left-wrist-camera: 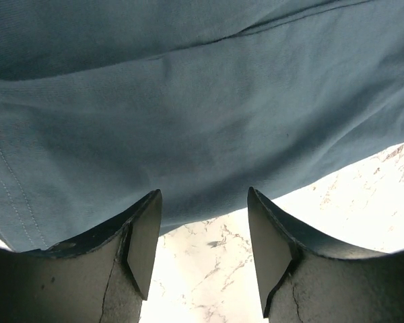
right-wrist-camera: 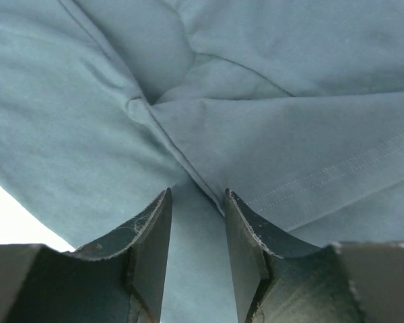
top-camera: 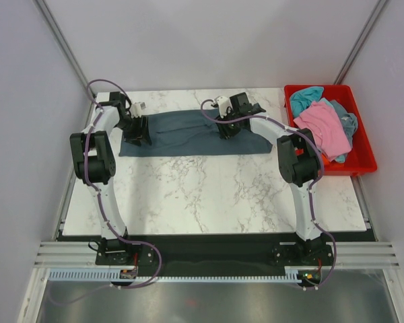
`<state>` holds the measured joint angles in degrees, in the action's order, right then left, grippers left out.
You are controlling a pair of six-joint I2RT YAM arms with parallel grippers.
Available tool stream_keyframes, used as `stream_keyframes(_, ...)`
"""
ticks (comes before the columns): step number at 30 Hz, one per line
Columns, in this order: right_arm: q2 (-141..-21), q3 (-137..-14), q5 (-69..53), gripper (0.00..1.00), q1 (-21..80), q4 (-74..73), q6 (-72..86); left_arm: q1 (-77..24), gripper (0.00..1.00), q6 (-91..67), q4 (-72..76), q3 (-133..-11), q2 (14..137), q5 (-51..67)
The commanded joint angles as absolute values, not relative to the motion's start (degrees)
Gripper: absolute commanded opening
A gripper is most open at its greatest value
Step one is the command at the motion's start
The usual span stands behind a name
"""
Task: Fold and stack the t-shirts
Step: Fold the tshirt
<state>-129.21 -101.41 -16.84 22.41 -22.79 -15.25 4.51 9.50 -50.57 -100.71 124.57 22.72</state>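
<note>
A dark slate-blue t-shirt lies as a long flat band across the far part of the marble table. My left gripper is down at its left end. In the left wrist view the gripper is open, its tips at the cloth's near edge, with bare marble between the fingers. My right gripper is down on the band's right half. In the right wrist view the gripper stands open, narrower, over folded cloth with a crease running in between the fingers.
A red bin sits at the table's right edge, holding a pink shirt and a teal one. White walls close in on the far side and the left of the table.
</note>
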Motion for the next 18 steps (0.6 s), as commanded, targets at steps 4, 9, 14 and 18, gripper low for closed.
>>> stream_keyframes(4, -126.8, -101.8, -10.4, 0.44, 22.9, -21.2, -18.5, 4.7, 0.60, 6.9, -49.0, -100.5, 125.0, 25.0)
stream_keyframes(9, -127.3, -102.7, -8.3, 0.42, 22.9, -20.7, -20.0, 4.7, 0.60, 7.2, -49.0, -100.9, 124.9, 24.3)
stream_keyframes(14, -128.0, -103.8, -7.6, 0.15, 22.9, -20.1, -19.3, 4.6, 0.59, 7.2, -49.0, -100.8, 124.8, 23.6)
stream_keyframes(18, -128.2, -105.4, -7.2, 0.04, 22.9, -19.4, -19.3, 4.6, 0.59, 7.6, -49.0, -100.5, 124.7, 23.2)
